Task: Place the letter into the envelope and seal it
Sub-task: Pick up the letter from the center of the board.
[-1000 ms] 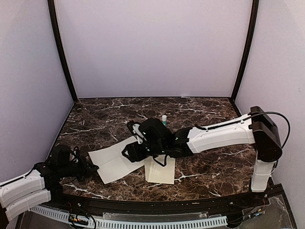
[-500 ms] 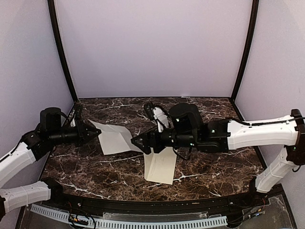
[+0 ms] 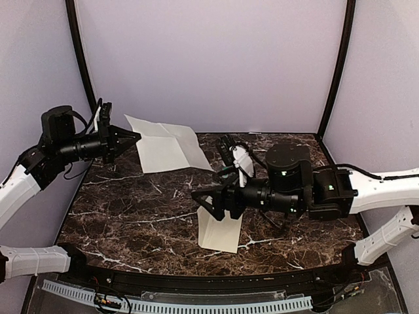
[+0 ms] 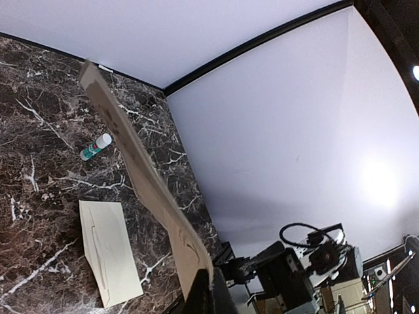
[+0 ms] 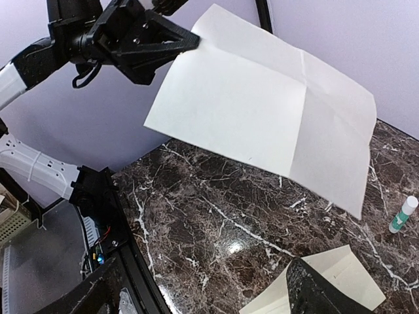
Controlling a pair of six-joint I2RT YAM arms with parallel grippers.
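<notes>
The letter (image 3: pixel 167 150), a white creased sheet, hangs in the air over the back left of the table, pinched at its left corner by my left gripper (image 3: pixel 133 138), which is shut on it. The left wrist view sees the letter (image 4: pixel 141 176) edge-on, rising from the left gripper (image 4: pixel 211 291). The cream envelope (image 3: pixel 219 230) lies flat near the table's front middle. My right gripper (image 3: pixel 204 200) hovers open high above the envelope, holding nothing. In the right wrist view the letter (image 5: pixel 262 104) faces the right gripper (image 5: pixel 203 297), and the envelope (image 5: pixel 334 281) lies under its right finger (image 5: pixel 321 294).
A small glue stick (image 5: pixel 402 214) with a green label stands on the marble behind the envelope, also seen as the glue stick (image 4: pixel 96 146) in the left wrist view. Purple walls close in the table (image 3: pixel 131 216) at the back and both sides.
The left arm has lifted the letter off the table, up and toward the back left. The right arm has drawn back to the right, and its jaws have opened wider.
</notes>
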